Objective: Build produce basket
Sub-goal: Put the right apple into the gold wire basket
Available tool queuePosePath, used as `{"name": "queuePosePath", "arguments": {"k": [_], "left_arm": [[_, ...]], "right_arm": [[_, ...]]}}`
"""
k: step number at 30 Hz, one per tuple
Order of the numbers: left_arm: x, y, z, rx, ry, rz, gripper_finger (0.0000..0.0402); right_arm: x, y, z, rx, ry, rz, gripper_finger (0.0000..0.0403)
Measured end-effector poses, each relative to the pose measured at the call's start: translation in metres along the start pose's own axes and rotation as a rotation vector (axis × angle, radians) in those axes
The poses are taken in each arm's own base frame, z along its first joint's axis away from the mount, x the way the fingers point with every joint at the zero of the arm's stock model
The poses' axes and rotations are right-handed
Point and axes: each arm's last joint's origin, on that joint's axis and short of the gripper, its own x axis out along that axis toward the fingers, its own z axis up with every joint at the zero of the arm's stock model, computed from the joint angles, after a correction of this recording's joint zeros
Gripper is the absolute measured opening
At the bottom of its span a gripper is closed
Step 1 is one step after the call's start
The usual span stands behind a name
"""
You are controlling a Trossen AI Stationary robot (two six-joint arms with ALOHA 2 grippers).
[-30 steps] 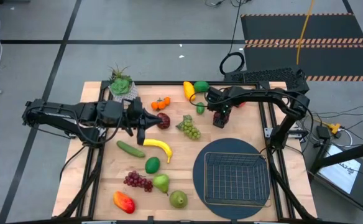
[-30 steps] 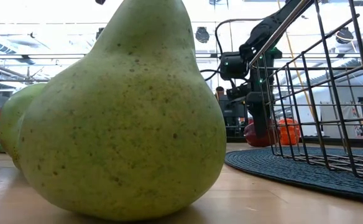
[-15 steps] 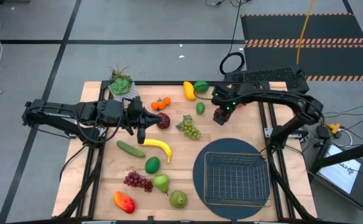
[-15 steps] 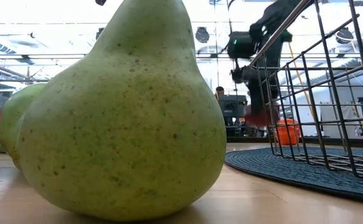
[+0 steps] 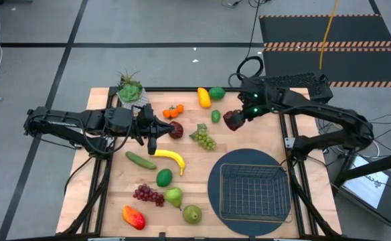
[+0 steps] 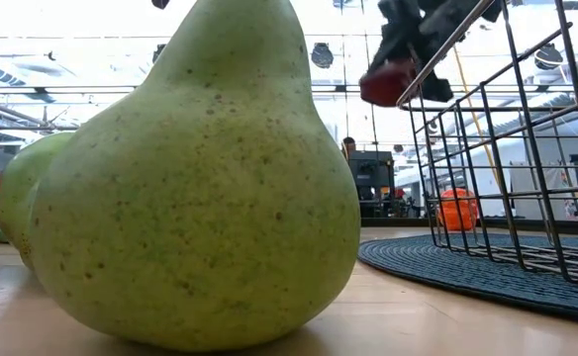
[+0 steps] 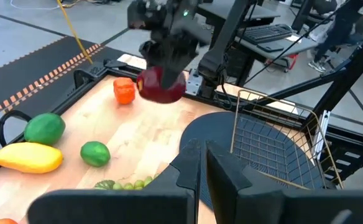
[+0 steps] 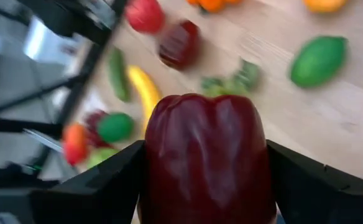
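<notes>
In the upper right of the high view, the right claw [image 5: 233, 120] is clamped on a dark red apple [image 5: 231, 121], held above the desk [image 5: 102, 194] beyond the wire basket [image 5: 252, 192] on its round mat [image 5: 215, 175]; the left claw [image 5: 152, 128], fingers together, sits left of centre near the banana [image 5: 171, 158]. In the low view, the apple [image 6: 388, 81] hangs at the top, behind a big pear [image 6: 200, 188]. In the right wrist view, the apple [image 8: 207, 155] fills the centre between the fingers [image 8: 88, 190]

A wooden table [image 5: 182, 144] stands on a grey floor [image 5: 115, 40] crossed by dark lines. Beyond the table's far right corner lies a black mat [image 5: 329, 30] edged with orange-striped tape — a yellow cable [image 5: 328, 27] runs across it. Bright ceiling lights [image 6: 121, 44] glow overhead.
</notes>
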Motion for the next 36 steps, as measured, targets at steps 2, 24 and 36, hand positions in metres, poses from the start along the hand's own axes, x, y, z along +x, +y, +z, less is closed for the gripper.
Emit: {"name": "queuePosePath", "arguments": {"k": [2,24,36], "left_arm": [[0.000,0.000,0.000,-0.007,0.003,-0.008,0.0024],[-0.002,-0.007,-0.002,-0.046,0.018,-0.057,0.0024],[-0.002,-0.007,-0.002,-0.046,0.017,-0.057,0.0024]], "right_arm": [[-0.005,0.008,0.000,0.028,-0.040,0.052,0.0292],[-0.036,0.082,0.006,-0.103,-0.437,0.591,0.0293],[-0.037,0.082,0.009,-0.425,-0.589,0.480,0.0293]]}}
